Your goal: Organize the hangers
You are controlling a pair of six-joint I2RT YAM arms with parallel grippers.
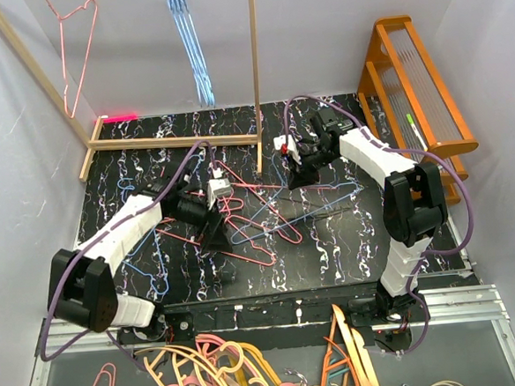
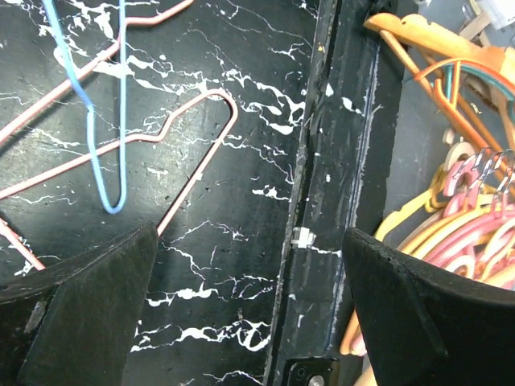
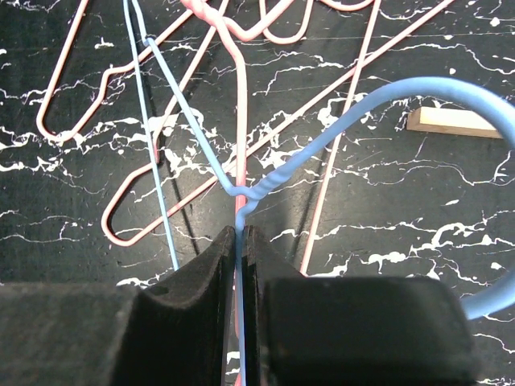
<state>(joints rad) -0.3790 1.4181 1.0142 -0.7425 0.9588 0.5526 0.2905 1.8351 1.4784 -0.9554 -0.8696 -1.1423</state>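
Left gripper (image 2: 249, 249): jaws wide apart, nothing between them. It hovers over the table (image 1: 349, 240) close to its near edge, with a corner of a pink hanger (image 2: 228, 103) just ahead of its left finger.

Right gripper (image 3: 240, 233): jaws together, clamped on a blue hanger (image 3: 273, 181) just below its twisted neck. Whether the pink wire running along the same line is also pinched, cannot tell.

Hangers: a tangled pile (image 1: 259, 215) of pink and blue wire lies mid-table between both arms. On the wooden rack (image 1: 255, 69), several blue ones (image 1: 189, 39) hang together and one pink (image 1: 86, 55) hangs to their left.
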